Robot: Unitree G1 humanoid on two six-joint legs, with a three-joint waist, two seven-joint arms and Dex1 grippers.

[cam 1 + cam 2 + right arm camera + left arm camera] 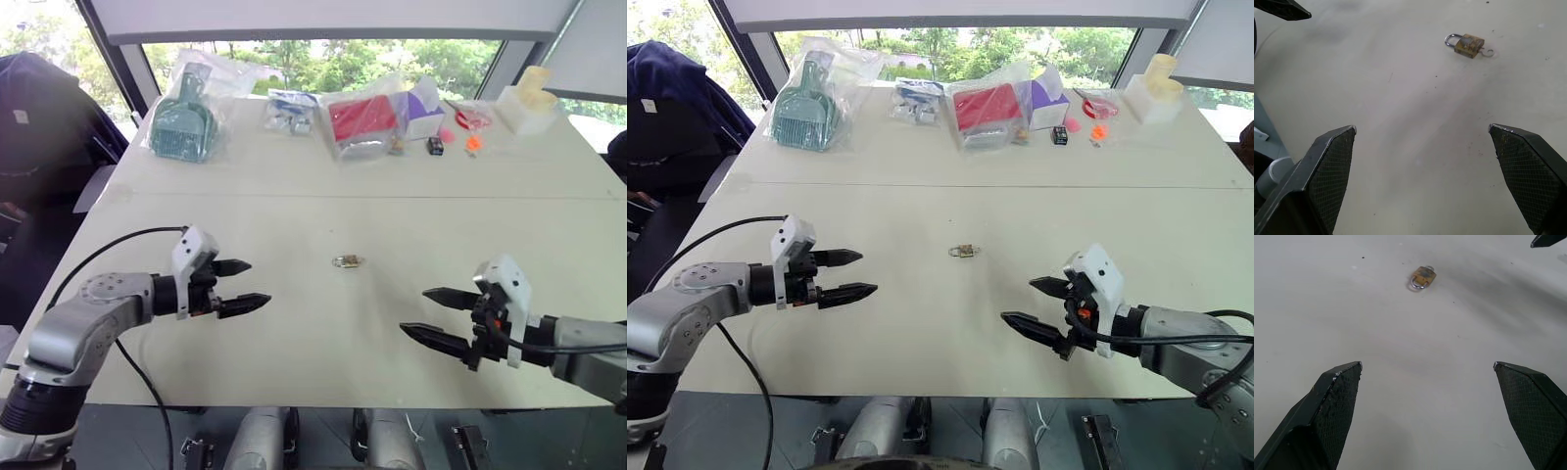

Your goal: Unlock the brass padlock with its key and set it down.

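I see my left hand [238, 286] at about 8 o'clock on the white desk [294, 333]. Its two black fingers are spread wide apart and nothing is between them. It points toward the middle of the desk.

The brass padlock [347, 260] lies flat on the desk near the middle, between my two hands and a little farther away from me. It is well apart from both. In my right wrist view I can see its silver loop at one end and a small ring, maybe the key, at the other end. No finger touches it.

My right hand [438, 318] is at about 4 o'clock. Its fingers are spread wide too, and it holds nothing. It points toward the middle as well.

Along the far edge, from 11 o'clock to 1 o'clock, I see a green thing in a clear bag [183, 125], a red box in a bag [361, 119], and a white block [527, 106].
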